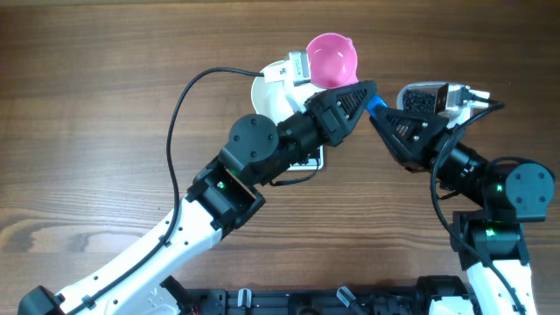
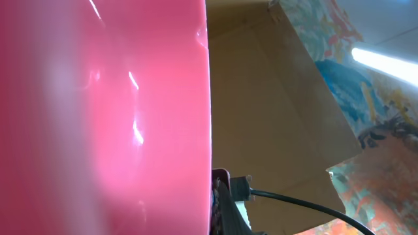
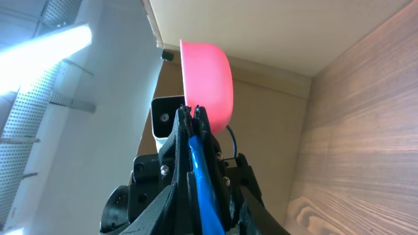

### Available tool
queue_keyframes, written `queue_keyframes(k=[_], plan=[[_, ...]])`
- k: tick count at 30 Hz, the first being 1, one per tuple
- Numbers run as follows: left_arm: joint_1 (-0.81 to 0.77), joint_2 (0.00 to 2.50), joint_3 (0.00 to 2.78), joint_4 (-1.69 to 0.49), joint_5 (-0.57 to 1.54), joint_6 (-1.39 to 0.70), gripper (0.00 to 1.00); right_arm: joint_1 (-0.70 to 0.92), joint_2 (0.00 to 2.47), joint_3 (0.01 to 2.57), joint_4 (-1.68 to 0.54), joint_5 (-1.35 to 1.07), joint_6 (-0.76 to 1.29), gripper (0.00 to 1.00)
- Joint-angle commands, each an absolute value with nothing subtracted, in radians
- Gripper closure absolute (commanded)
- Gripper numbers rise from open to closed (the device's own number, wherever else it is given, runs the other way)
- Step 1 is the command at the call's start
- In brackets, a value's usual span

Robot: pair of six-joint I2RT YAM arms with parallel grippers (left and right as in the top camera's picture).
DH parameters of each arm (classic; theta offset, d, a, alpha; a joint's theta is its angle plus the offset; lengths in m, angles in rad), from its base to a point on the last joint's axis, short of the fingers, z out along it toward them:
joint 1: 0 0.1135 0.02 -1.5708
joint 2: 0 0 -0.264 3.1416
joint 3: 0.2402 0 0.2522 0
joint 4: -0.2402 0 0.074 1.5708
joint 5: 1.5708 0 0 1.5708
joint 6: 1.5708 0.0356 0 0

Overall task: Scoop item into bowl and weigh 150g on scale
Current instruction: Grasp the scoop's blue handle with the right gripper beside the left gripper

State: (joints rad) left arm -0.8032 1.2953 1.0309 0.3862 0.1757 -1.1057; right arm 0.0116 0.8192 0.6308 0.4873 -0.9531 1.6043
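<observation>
A pink scoop [image 1: 331, 59] with a blue handle [image 1: 377, 106] hangs over the white bowl's [image 1: 265, 94] far rim, and its cup shows only pink inside. My left gripper [image 1: 366, 93] is shut on the handle, and the scoop [image 2: 104, 117] fills its wrist view. My right gripper [image 1: 381, 115] meets it tip to tip. In the right wrist view the handle [image 3: 201, 173] runs between my right gripper's [image 3: 208, 219] narrowed fingers; contact is unclear. Black item pellets [image 1: 421, 99] lie in a clear tub. The left arm hides most of the scale [image 1: 312, 161].
The two arms cross the middle of the wooden table [image 1: 87, 105]. A black cable [image 1: 179, 96] loops from the left arm towards the bowl. The clear tub [image 1: 437, 92] sits under the right wrist at the right.
</observation>
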Motion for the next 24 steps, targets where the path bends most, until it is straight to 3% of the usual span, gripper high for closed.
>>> queue_keyframes(k=[1, 24], plan=[[-0.807, 1.302, 1.032, 0.389, 0.166, -1.111, 0.96, 0.014, 0.821, 0.64, 0.494, -0.913, 1.608, 0.71], [-0.807, 1.302, 1.032, 0.39, 0.159, -1.111, 0.96, 0.014, 0.821, 0.64, 0.496, -0.937, 1.627, 0.71]])
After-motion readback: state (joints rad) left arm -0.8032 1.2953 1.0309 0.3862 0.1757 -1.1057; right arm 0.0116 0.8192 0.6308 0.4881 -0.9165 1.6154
